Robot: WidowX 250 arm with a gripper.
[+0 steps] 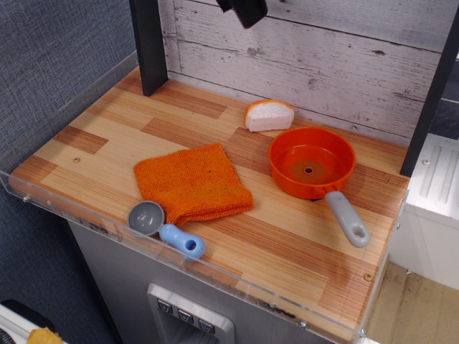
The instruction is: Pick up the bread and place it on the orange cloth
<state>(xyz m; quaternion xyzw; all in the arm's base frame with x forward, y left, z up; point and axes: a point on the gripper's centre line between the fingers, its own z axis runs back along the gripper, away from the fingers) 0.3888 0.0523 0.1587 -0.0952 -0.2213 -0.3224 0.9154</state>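
The bread [269,115] is a small half-round slice with a white face and orange-tan crust. It lies at the back of the wooden counter, next to the plank wall and just behind the pan. The orange cloth [191,182] lies flat and slightly rumpled in the front middle of the counter. My gripper [242,8] is a dark shape at the top edge of the view, high above and a little left of the bread. Only its lower tip shows, so I cannot tell how its jaws stand. It holds nothing that I can see.
A round orange pan [311,162] with a grey handle [348,218] sits right of the cloth. A grey scoop with a blue handle [162,225] lies at the cloth's front corner. A dark post [148,44] stands at the back left. A clear rail [215,272] runs along the front edge.
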